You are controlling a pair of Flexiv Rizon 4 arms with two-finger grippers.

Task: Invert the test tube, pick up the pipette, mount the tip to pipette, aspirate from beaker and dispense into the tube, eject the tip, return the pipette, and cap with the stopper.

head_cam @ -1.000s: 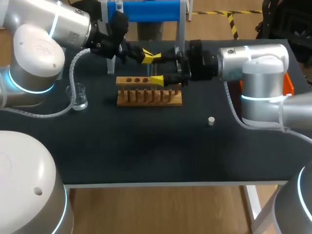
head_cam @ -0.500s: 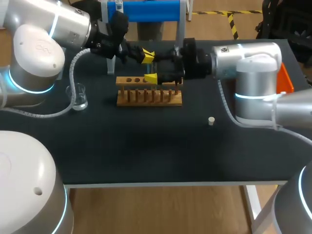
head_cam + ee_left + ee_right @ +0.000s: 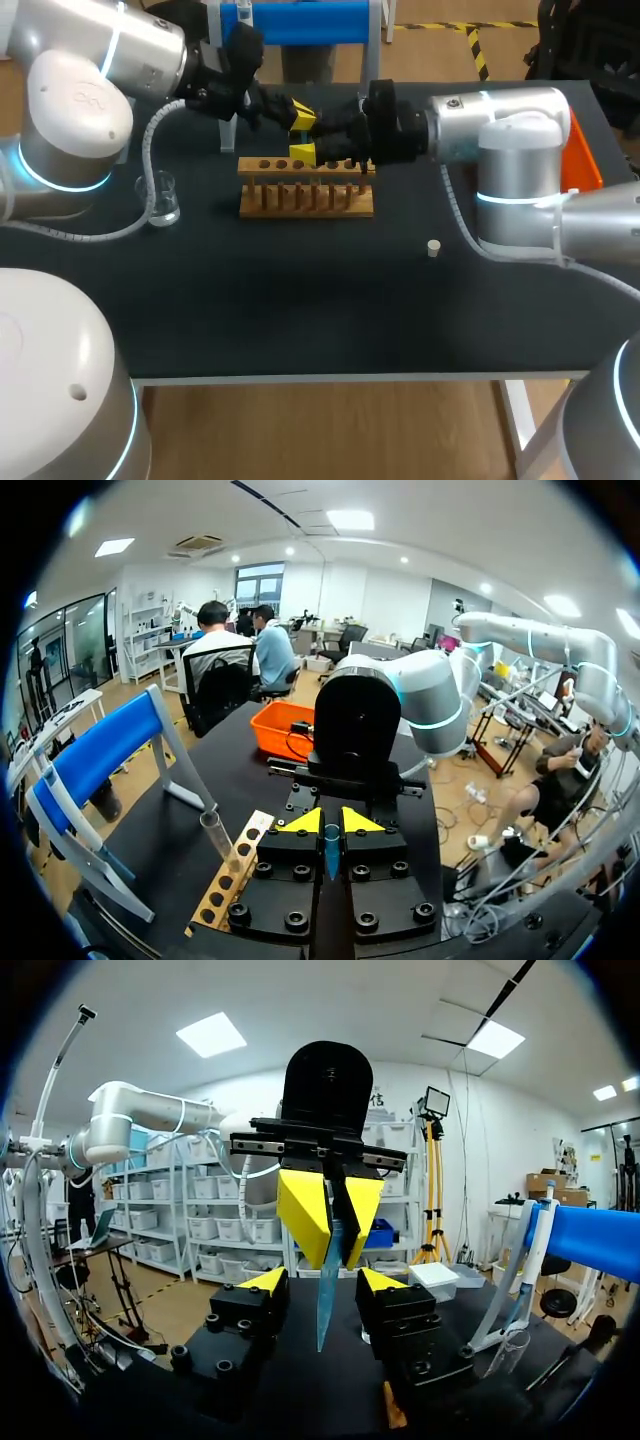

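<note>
My left gripper (image 3: pixel 300 115) hangs over the back of the table (image 3: pixel 300 310), above the wooden rack (image 3: pixel 305 200). Its yellow fingers are pinched narrow on the pipette tip (image 3: pixel 325 1310), a thin, clear, bluish thing that hangs down from them. In the left wrist view I see only a sliver of it between the two tips.

My right gripper (image 3: pixel 303 155) comes in from the other side and sits just under the left one, right above the rack's top board. Its fingers stand about half open. In the right wrist view the pipette tip's lower end hangs in the gap between them, apart from both tips, so it has no hold on it. The two grippers face each other, very close.

A clear tube (image 3: pixel 217 838) stands up from the rack, beside my left gripper. I cannot tell which hole it sits in.

The beaker (image 3: pixel 162 200) stands near the table's left edge, well apart from the rack. The small pale stopper (image 3: pixel 433 248) lies alone on the dark top, in front of the rack and to its right. A stand with a blue bar (image 3: pixel 300 20) rises behind the rack, and an orange bin (image 3: pixel 585 165) sits at the far right, partly behind my right arm.
</note>
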